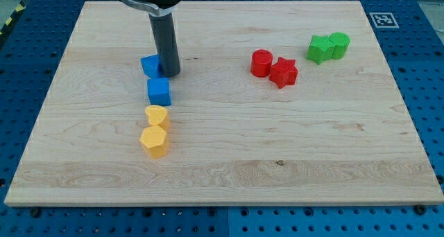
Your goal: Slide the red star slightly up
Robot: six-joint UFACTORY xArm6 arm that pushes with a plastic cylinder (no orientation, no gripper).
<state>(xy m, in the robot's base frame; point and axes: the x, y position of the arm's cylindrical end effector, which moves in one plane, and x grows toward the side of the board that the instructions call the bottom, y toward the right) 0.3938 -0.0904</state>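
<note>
The red star [284, 72] lies right of the board's middle, touching a red cylinder [261, 62] on its upper left. My tip [170, 73] rests on the board far to the left of the star, right beside a small blue block [150, 65] and just above a blue cube [159, 92]. The tip touches no red block.
Two yellow blocks [157, 116] [154, 141] sit in a line below the blue cube. A green star [319, 49] and a green cylinder [339, 44] touch each other at the upper right. The wooden board [222, 188] lies on a blue perforated table.
</note>
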